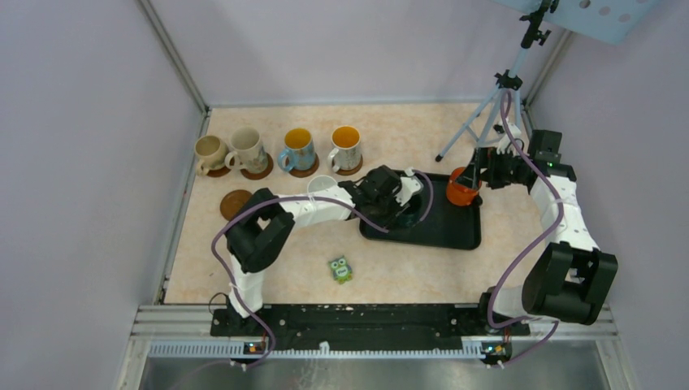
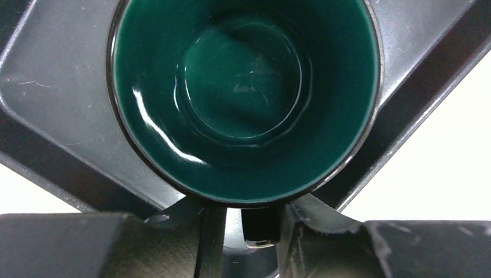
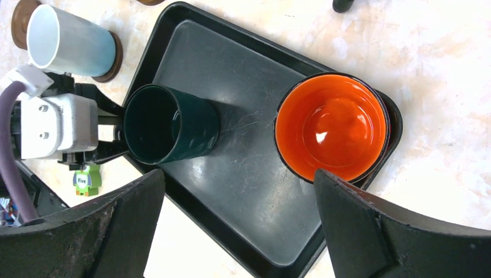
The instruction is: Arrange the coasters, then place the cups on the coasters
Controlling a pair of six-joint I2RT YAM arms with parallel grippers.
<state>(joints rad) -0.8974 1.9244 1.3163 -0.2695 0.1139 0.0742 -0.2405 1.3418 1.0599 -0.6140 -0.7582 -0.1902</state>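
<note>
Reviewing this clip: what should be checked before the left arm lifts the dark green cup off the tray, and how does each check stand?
1. Dark green cup upright on the black tray: ok.
2. Left gripper straddles the cup's handle: ok.
3. Grip tight on the handle: cannot tell.
4. Empty coaster free to receive it: ok.
5. Right gripper open, apart from the green cup: ok.
6. Low route to that coaster: white cup stands between, not ok.
</note>
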